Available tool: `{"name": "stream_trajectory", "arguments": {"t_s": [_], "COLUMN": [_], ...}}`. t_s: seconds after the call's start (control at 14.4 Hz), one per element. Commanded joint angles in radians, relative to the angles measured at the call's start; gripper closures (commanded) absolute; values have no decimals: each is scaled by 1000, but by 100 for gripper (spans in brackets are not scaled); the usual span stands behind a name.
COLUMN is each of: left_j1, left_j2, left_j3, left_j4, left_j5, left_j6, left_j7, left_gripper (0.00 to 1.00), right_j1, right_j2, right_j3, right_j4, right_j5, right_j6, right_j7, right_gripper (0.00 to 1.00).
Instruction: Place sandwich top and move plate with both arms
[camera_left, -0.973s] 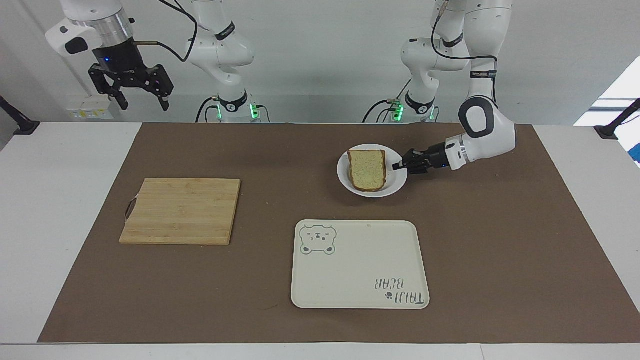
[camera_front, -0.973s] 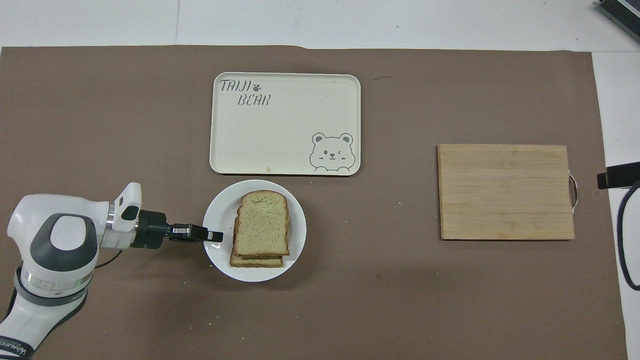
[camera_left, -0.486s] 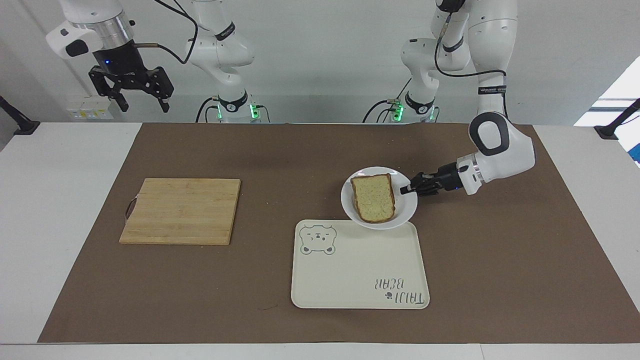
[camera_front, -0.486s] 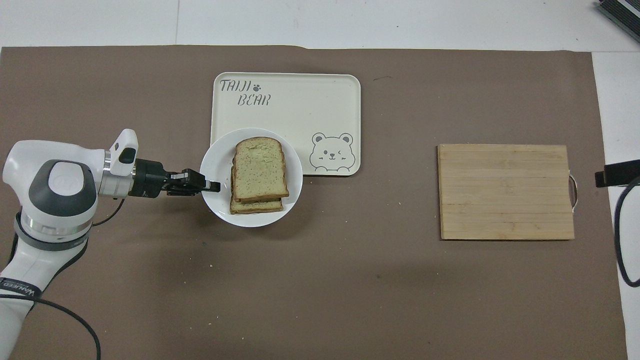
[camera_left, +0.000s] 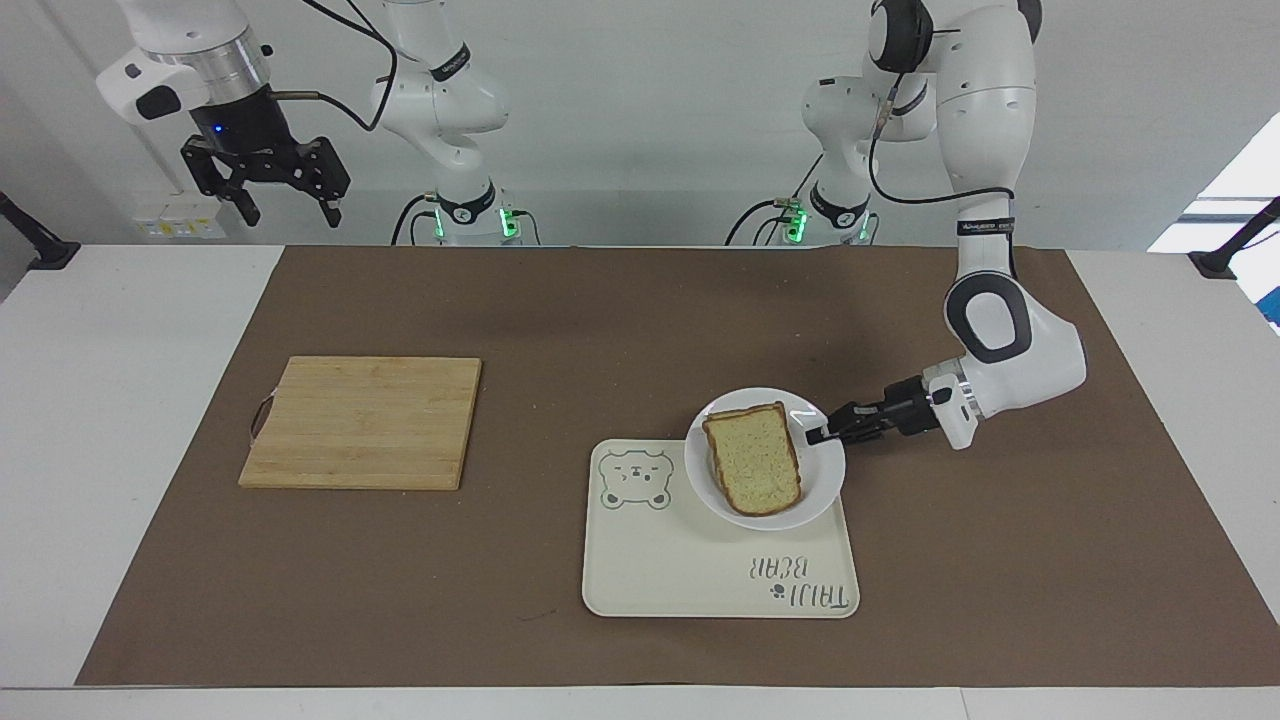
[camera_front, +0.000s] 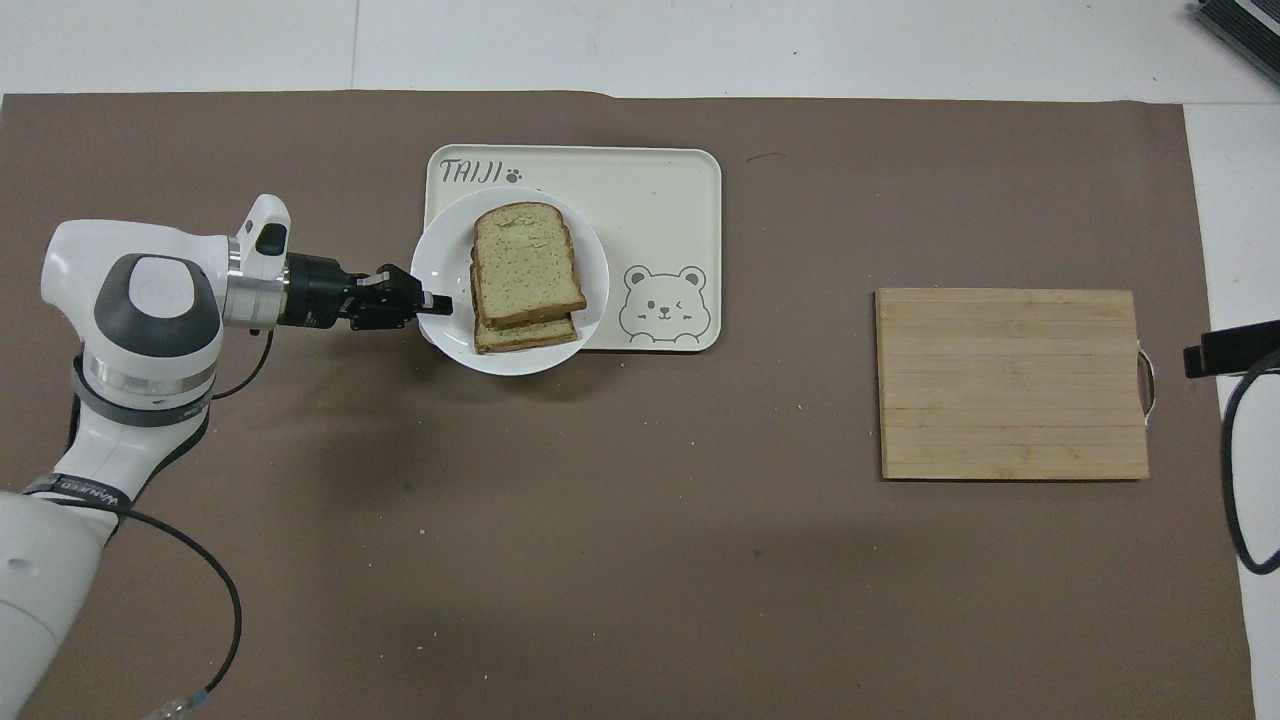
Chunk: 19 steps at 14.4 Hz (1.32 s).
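Your left gripper (camera_left: 818, 434) (camera_front: 436, 301) is gripping the rim of the plate (camera_left: 826, 480) (camera_front: 440, 268) with clenched fingers, holding it over the bear-print tray (camera_left: 670, 570) (camera_front: 650, 200) right of centre in the facing frame. The sandwich top (camera_left: 756, 470) (camera_front: 525, 264) is lying on the stacked bread on the plate. Your right gripper (camera_left: 283, 208) is waiting at upper left, its fingers spread apart, above the counter (camera_left: 120, 400).

White surface (camera_left: 120, 420), mostly covered by a brown mat (camera_left: 560, 330). On the mat: wooden cutting board (camera_left: 362, 422) toward the right arm's end, cream bear-print tray (camera_left: 700, 570) beside it, farther from the robots.
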<state>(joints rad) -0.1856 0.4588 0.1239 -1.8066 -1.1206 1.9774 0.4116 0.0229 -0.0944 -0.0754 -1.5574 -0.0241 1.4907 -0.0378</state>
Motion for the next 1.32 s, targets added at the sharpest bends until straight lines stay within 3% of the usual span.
{"name": "stream_trajectory", "arguments": {"t_s": [0.0,0.14,0.35,0.42,0.49,0.69,0.97,1.25], "left_j1": [21,15,1,8,17,40,37,37], "left_j2": [84,98,98,96,93,81,12,-80], "left_j3": [-87,-144,-144,-144,-139,-133,-89,-76], "left_j4": [85,102,102,102,101,108,133,130], "left_j5": [-31,-30,-24,-21,-19,37,233,638], "left_j6": [90,182,198,190,179,190,184,170], "left_j7": [-39,-60,-85,-85,-83,-94,-245,-495], "left_gripper": [100,100,100,46,0,0,0,0], "right_j1": [-3,-9,-9,-8,-5,-3,12,12], "right_j2": [-15,-15,-15,-15,-13,2,-10,-19], "right_j3": [3,2,5,5,5,6,9,11], "right_j4": [-29,-29,-30,-32,-30,-15,-32,-46], "right_j5": [0,-2,0,0,0,-2,-3,-3], "right_j6": [17,19,17,16,14,-4,2,10], "right_j7": [2,2,2,2,2,2,6,2], "right_gripper": [0,0,0,0,0,0,0,0]}}
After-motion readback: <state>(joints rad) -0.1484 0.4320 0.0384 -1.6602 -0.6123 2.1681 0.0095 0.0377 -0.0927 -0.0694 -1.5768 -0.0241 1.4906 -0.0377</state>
